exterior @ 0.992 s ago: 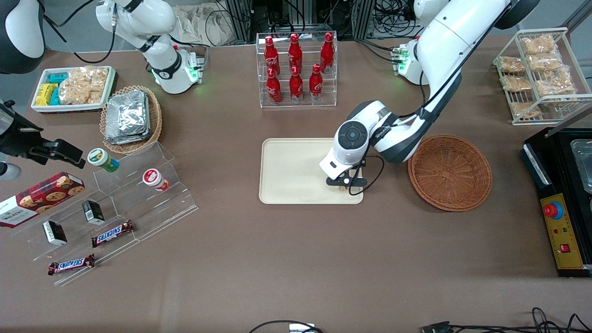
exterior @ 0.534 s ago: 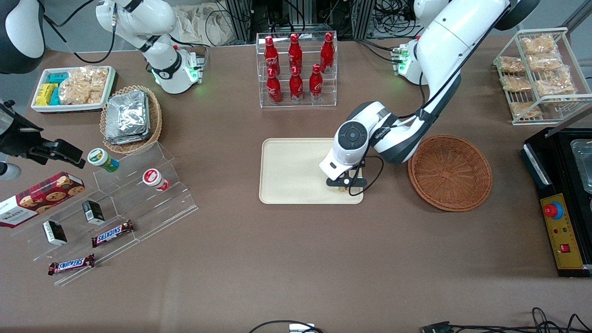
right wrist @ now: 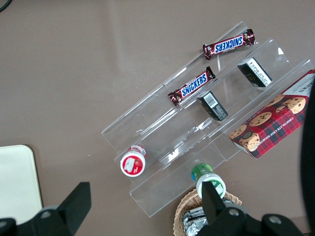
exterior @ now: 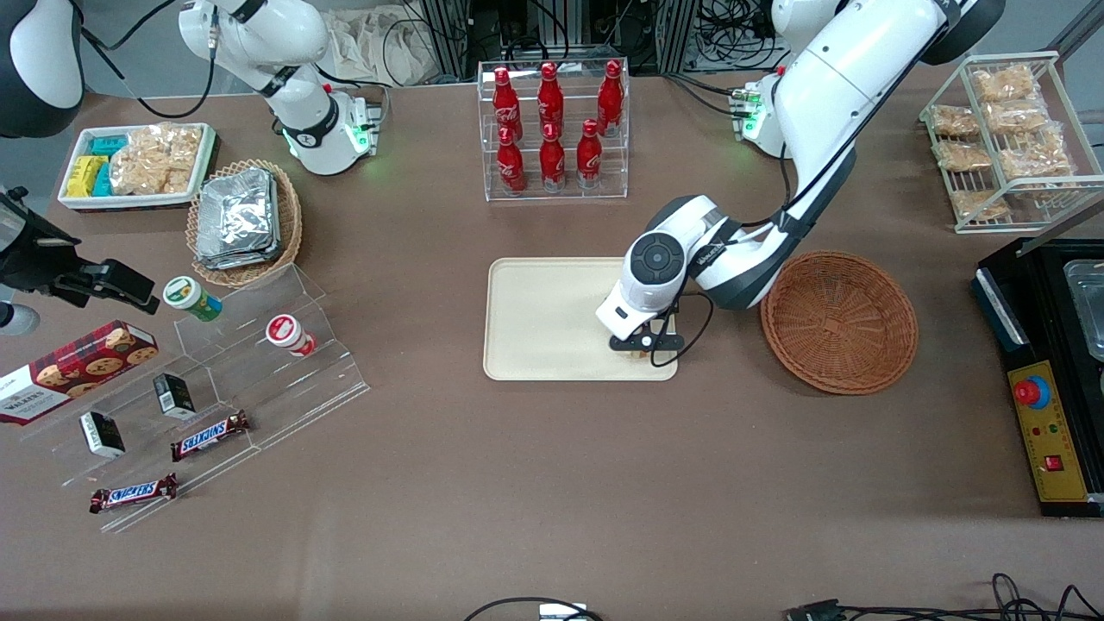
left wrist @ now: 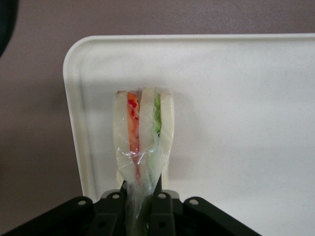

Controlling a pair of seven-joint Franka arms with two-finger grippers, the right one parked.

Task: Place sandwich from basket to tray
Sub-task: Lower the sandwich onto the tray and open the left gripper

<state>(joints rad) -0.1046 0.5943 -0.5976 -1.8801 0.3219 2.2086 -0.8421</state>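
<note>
The tool (left wrist: 142, 204) pinches the wrapped sandwich (left wrist: 142, 135) above the tray (left wrist: 236, 98).

The front view looks steeply down over the whole desk (exterior: 552, 483). The left wrist camera sits close above the tray (left wrist: 256, 98), which both views share. The right wrist camera faces down at the acrylic steps (right wrist: 197, 123).

This is a robotics lab dressed up as a snack shop — white arms (exterior: 828, 103) bolted to a brown table (exterior: 552, 483), cables and metal racks along its edge. Goods sit on display: cola bottles (exterior: 552, 129) in a clear rack, Snickers bars (exterior: 210, 435) on acrylic steps — and an emergency-stop box (exterior: 1048, 431).
</note>
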